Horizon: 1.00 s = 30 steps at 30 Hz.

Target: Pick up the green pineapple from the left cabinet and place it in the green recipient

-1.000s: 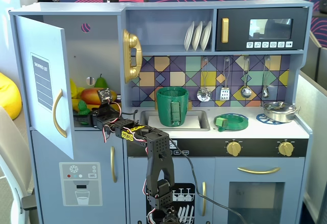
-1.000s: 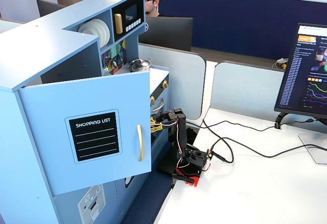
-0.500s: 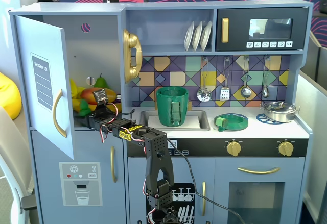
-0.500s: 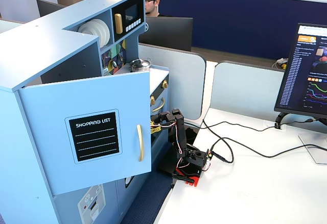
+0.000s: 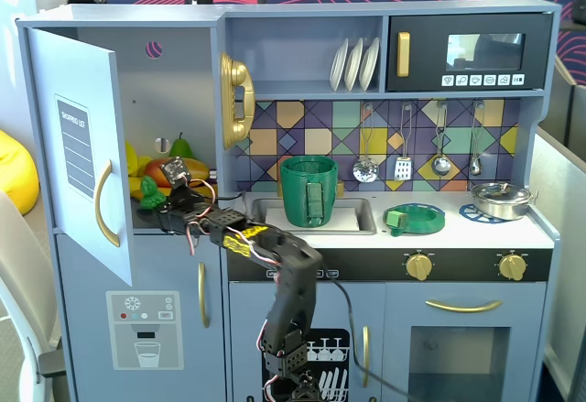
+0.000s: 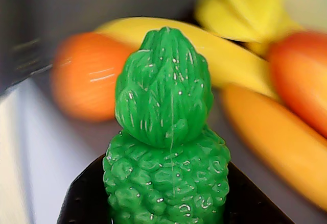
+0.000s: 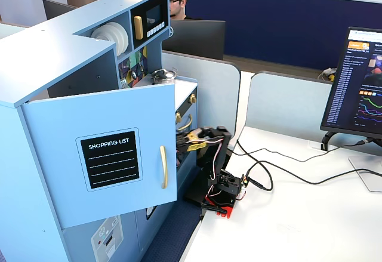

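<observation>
Pinching the green pineapple (image 6: 166,147), the pincer (image 6: 166,203) shows in the wrist view as two black fingers (image 6: 82,203) pressed against the fruit's bumpy body from either side, with the leafy top pointing up and away from the camera. Behind it, blurred, lie an orange fruit (image 6: 84,76), a yellow banana (image 6: 230,55) and more orange and red fruit at the right edge.

Seen from the front in a fixed view, the pincer (image 5: 156,198) reaches into the left cabinet (image 5: 169,100) with the green pineapple (image 5: 150,193) at its tip, low on the shelf and near the front edge, just ahead of the pile of toy fruit (image 5: 160,168). The cabinet door (image 5: 82,146) with the shopping-list panel stands swung open to the left. The arm (image 5: 284,274) stretches from below the counter up to the shelf.

Further right, the green recipient (image 5: 309,191) stands upright in the sink (image 5: 357,217), and a flat green dish (image 5: 417,219) lies on the counter beside it.

From the side, in a fixed view, the open door (image 7: 107,154) hides the shelf; the arm's base (image 7: 224,190) sits on the white table (image 7: 286,226)
</observation>
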Each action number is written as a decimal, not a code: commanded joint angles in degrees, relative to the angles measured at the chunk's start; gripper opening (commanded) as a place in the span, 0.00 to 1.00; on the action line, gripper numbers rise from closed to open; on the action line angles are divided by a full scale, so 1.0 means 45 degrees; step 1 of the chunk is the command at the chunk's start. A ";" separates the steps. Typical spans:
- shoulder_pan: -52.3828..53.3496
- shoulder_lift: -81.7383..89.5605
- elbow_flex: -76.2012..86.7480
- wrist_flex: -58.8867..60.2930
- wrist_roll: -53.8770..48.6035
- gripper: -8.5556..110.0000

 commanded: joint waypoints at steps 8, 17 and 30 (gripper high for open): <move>0.0566 0.8789 0.3164 0.4199 -0.2012 0.07; 0.5723 0.9453 0.1445 0.6504 0.0195 0.07; 1.2422 0.3457 -0.3320 0.4824 0.3223 0.07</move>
